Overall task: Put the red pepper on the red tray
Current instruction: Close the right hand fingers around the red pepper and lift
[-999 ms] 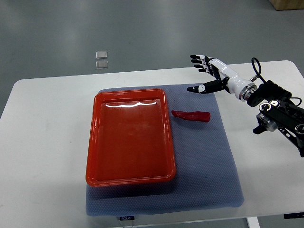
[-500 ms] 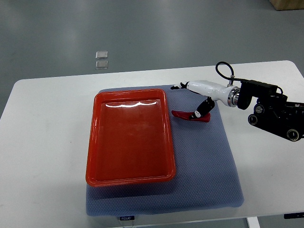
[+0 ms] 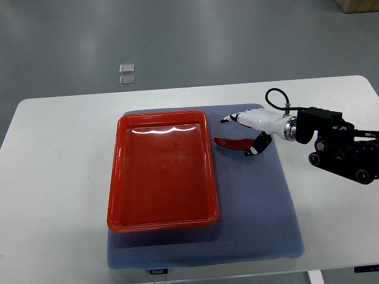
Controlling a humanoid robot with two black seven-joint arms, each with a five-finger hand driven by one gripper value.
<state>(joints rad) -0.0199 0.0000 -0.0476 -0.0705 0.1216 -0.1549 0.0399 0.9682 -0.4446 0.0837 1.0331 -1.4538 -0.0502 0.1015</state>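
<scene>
Lying flat on the blue-grey mat (image 3: 260,201), the red pepper (image 3: 231,143) is seen just beside the red tray (image 3: 161,171), at the tray's 3 o'clock side near its upper corner and apart from the rim. Its long axis is set along the 9-to-3 o'clock line, the far end at 3 o'clock being covered by the right hand (image 3: 247,133). The hand is open over that end, white palm above and dark thumb (image 3: 253,150) below; the pepper is not yet gripped. Compared with half a second ago, the hand has been lowered and drawn slightly toward 3 o'clock, fingers still spread open, while the pepper is left in nearly the same place. The tray holds nothing.
</scene>
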